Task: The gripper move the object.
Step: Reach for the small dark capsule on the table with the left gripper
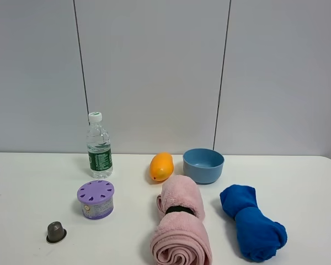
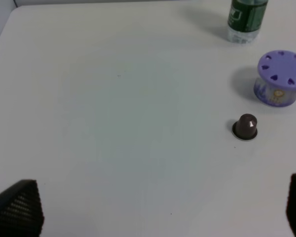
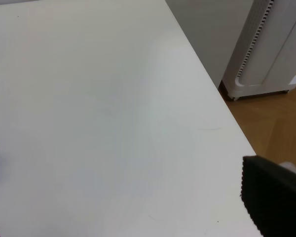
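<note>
The object, a tiny dark grey-brown coffee capsule (image 1: 56, 232), stands on its flared rim on the white table (image 1: 22, 187) at the front left. It also shows in the left wrist view (image 2: 245, 126). My left gripper (image 2: 155, 210) is open and empty, with only its two black fingertips (image 2: 17, 207) showing, well short of the capsule. My right gripper (image 3: 133, 207) is open and empty over bare table near the table's right edge. Neither arm shows in the exterior high view.
A purple vented container (image 1: 96, 199) stands just behind and to the right of the capsule, and a water bottle (image 1: 99, 146) behind that. An orange fruit (image 1: 161, 166), a blue bowl (image 1: 203, 165), a rolled pink towel (image 1: 180, 223) and a blue cloth (image 1: 252, 221) lie in the middle and right.
</note>
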`<state>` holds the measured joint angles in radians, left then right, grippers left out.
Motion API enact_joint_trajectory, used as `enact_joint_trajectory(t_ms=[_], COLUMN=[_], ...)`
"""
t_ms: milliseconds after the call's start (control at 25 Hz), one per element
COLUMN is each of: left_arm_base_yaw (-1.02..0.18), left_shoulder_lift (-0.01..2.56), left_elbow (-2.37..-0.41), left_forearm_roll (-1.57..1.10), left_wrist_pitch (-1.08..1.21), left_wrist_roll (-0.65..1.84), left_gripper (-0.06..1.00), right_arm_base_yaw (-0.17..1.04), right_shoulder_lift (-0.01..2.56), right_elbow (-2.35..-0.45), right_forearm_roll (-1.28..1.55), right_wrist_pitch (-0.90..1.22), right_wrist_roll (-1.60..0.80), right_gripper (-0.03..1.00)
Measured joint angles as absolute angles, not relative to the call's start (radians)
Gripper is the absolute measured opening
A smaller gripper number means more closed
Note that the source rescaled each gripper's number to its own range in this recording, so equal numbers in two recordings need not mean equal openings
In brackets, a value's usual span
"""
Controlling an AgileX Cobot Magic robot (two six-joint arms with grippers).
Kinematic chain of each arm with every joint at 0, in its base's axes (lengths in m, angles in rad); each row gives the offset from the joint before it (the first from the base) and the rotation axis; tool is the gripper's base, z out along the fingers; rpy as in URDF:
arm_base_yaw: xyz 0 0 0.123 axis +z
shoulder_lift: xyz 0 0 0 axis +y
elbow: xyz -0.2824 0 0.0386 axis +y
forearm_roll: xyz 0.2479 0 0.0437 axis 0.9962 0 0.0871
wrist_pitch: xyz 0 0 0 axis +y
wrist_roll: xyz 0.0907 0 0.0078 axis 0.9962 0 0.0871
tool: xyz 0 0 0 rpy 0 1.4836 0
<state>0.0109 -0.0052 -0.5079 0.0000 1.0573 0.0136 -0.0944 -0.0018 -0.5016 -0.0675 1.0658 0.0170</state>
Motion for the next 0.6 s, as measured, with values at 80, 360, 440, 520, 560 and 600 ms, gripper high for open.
enact_joint_trajectory(t_ms=[80, 360, 440, 520, 560, 600], left_arm_base_yaw=[0.011, 0.011, 0.011, 0.011, 0.011, 0.011], left_shoulder_lift=[-0.005, -0.005, -0.005, -0.005, -0.005, -0.005], left_elbow=[-0.508, -0.508, -0.508, -0.508, -0.508, -0.508], left_forearm_roll=[0.000, 0.000, 0.000, 0.000, 0.000, 0.000], left_wrist_pitch=[1.057, 1.057, 1.057, 1.057, 1.057, 1.057], left_wrist_roll=[0.014, 0.014, 0.014, 0.014, 0.014, 0.014], left_gripper=[1.00, 1.00, 1.00, 1.00, 1.00, 1.00], right_arm_base_yaw=[-0.094, -0.094, -0.094, -0.094, -0.094, -0.094], right_shoulder_lift=[-0.002, -0.002, -0.002, -0.002, -0.002, -0.002], right_elbow=[-0.502, -0.502, -0.502, -0.502, -0.502, -0.502], right_forearm_roll=[-0.067, -0.067, -0.067, -0.067, -0.067, -0.067], right_wrist_pitch=[1.066, 1.066, 1.066, 1.066, 1.066, 1.066], right_wrist_roll=[0.017, 0.017, 0.017, 0.017, 0.017, 0.017], right_gripper=[1.00, 1.00, 1.00, 1.00, 1.00, 1.00])
